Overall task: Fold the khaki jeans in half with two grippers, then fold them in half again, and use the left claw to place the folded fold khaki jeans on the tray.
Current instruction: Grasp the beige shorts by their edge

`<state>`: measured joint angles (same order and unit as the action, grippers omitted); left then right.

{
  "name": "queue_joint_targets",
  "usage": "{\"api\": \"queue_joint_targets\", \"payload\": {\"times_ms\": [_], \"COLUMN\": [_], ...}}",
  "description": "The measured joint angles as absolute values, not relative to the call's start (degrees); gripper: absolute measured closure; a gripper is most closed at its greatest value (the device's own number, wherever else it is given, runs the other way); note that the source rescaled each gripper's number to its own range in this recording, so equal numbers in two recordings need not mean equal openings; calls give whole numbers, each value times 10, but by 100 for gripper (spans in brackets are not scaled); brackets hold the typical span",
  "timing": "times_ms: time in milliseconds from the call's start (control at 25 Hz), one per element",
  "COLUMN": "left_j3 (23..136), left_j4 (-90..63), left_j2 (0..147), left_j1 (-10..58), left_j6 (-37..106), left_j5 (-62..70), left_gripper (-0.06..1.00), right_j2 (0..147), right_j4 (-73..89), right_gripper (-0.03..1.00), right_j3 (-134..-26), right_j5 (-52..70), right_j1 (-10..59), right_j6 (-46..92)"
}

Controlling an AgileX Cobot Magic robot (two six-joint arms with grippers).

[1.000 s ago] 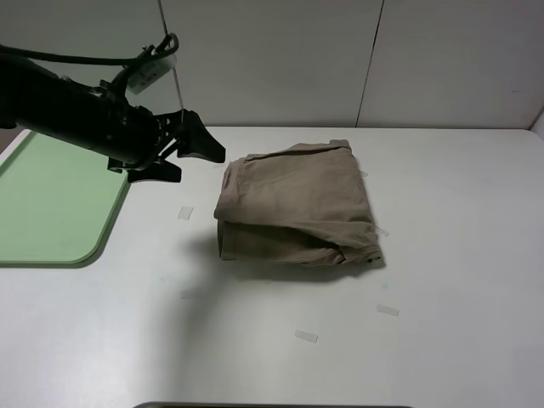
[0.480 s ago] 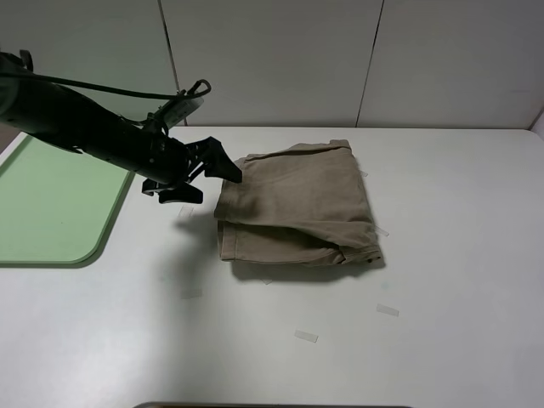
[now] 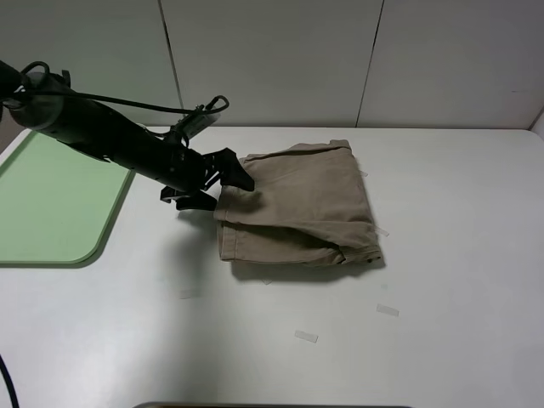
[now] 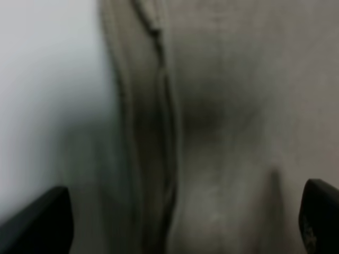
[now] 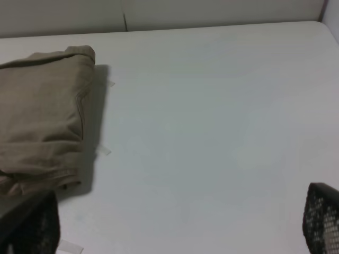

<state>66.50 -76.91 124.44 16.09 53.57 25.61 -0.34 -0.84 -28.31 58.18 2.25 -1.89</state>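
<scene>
Pale-green tray (image 3: 51, 212) cut off at left bench (image 3: 442, 280) edge. Khaki jeans (image 3: 297, 204) folded mid-bench, long axis near to far, blurred in left wrist view. Left pincer (image 3: 223, 185) spread, straddling left edge. Right pincer (image 5: 180, 222) spread, mostly out of frame.

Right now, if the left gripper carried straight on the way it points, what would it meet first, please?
Most likely the folded khaki jeans: the open left gripper points at their left edge, jaws either side of the layers. Whether it already touches the cloth is unclear.

Khaki jeans (image 3: 297, 204) matt woven cloth; tray (image 3: 51, 212) smooth plastic; table (image 3: 442, 280) smooth, matt.
</scene>
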Motion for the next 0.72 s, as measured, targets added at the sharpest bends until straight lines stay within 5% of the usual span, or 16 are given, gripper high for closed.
{"api": "queue_joint_targets", "payload": {"times_ms": [440, 560, 720], "left_j3": [703, 704, 704], "left_j4": [-824, -834, -834], "left_j2": [1283, 1288, 1296], "left_j1": [208, 218, 223], "left_j6": [556, 557, 557], "left_j5": [257, 248, 240], "left_gripper": [12, 22, 50], "right_j2": [-3, -3, -3], "right_j4": [-8, -9, -10], "right_gripper": [-3, -3, -3], "right_j3": [-283, -283, -283], "right_j5": [582, 582, 582], "right_j1": [22, 22, 22], "right_j6": [-19, -19, -19]}}
